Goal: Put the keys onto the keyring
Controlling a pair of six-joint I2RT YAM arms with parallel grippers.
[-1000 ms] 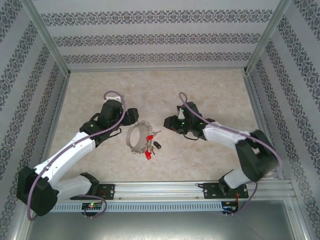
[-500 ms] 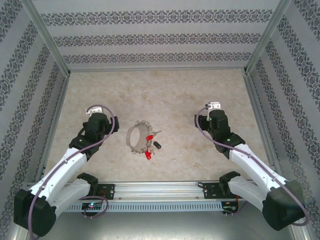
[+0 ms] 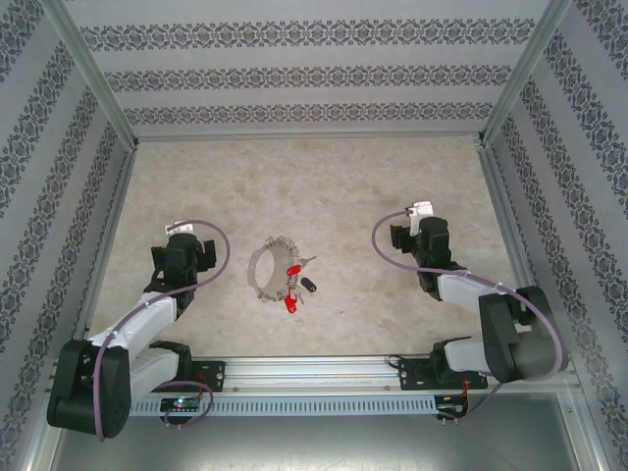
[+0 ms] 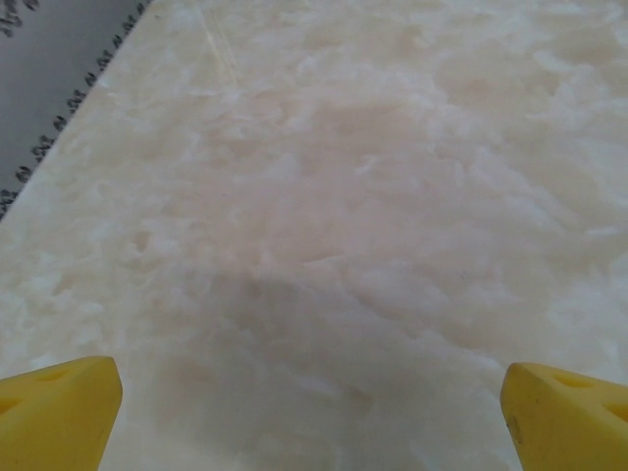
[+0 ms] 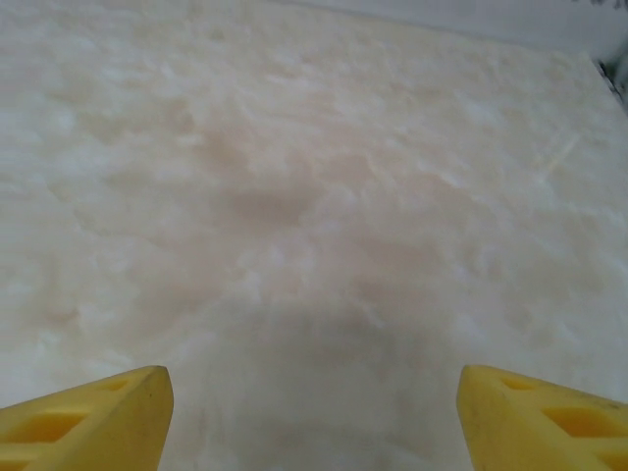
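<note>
The keyring (image 3: 263, 269), a grey spiky ring, lies on the table's middle. The keys (image 3: 295, 285) sit in a bunch against its right rim: two red tags (image 3: 291, 303) and a black head (image 3: 309, 286). Whether they hang on the ring I cannot tell. My left gripper (image 3: 181, 234) is well to the left of the ring, and open. In the left wrist view its yellow fingers (image 4: 59, 414) stand far apart over bare table. My right gripper (image 3: 420, 212) is far to the right of the keys, open, its yellow fingers (image 5: 88, 422) spread with nothing between them.
The marble-look table (image 3: 324, 177) is walled in by patterned panels (image 3: 294, 69) at the back and both sides. A metal rail (image 3: 314, 373) with the arm bases runs along the near edge. The left wall's foot (image 4: 59, 108) shows in the left wrist view.
Both arms have drawn back from the keyring to their own sides, and both grippers have opened wider. The keyring and keys have not moved.
</note>
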